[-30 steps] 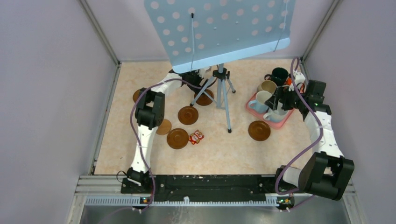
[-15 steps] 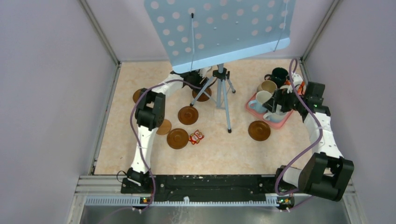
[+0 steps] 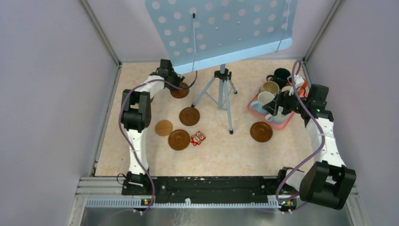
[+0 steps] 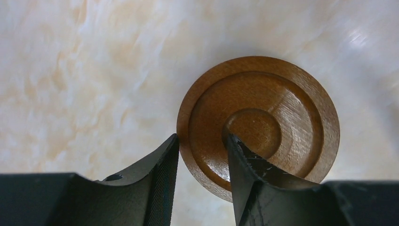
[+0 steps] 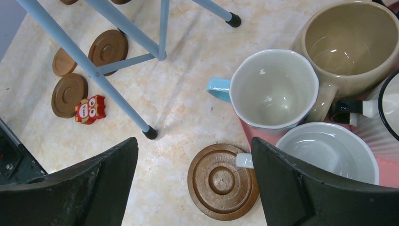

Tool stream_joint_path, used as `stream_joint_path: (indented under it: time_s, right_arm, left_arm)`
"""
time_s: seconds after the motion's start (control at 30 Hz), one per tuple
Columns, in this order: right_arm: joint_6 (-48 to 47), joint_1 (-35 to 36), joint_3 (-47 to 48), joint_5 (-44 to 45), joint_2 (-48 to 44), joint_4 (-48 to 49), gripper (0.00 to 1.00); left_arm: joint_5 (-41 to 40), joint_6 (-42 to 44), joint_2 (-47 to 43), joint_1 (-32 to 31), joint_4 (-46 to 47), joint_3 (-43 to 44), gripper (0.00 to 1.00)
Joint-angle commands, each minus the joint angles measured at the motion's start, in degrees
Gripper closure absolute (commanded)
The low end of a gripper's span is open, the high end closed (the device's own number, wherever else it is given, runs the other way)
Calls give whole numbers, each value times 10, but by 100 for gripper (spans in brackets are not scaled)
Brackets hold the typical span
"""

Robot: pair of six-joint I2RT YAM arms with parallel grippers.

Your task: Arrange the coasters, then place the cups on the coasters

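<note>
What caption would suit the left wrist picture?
Left gripper straddling the rim of a dark coaster on the marbled table.

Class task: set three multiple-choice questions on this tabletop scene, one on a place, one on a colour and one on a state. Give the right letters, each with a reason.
1. Where is the red owl figure?
A. inside a mug
B. on the table, next to a round coaster
C. hanging from the tripod

2. What colour is the tray?
A. pink
B. green
C. black

3. How does the left hand stand?
A. wide open over bare table
B. closed around a mug handle
C. its fingers on either side of the rim of a dark coaster

Answers:
1 B: the top view shows the owl lying on the table beside that coaster.
2 A: pink shows beneath the mugs in the right wrist view.
3 C: one finger sits outside the rim, the other on the coaster's face.
</note>
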Motion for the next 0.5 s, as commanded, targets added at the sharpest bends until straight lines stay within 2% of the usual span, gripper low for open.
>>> stream_joint_path:
  time_s: [0.0, 0.27, 0.47]
  right_arm:
    - [-7, 6, 2, -26, 1, 19, 12]
    - [-1, 17, -1, -24, 1, 23, 15]
    - [3, 30, -1, -18, 2, 23, 17]
  left_arm:
    - [-42, 27, -15, 40, -90, -75, 52]
    - [-30, 37, -74, 72, -83, -164, 54]
    - [-8, 41, -97, 83, -82, -197, 54]
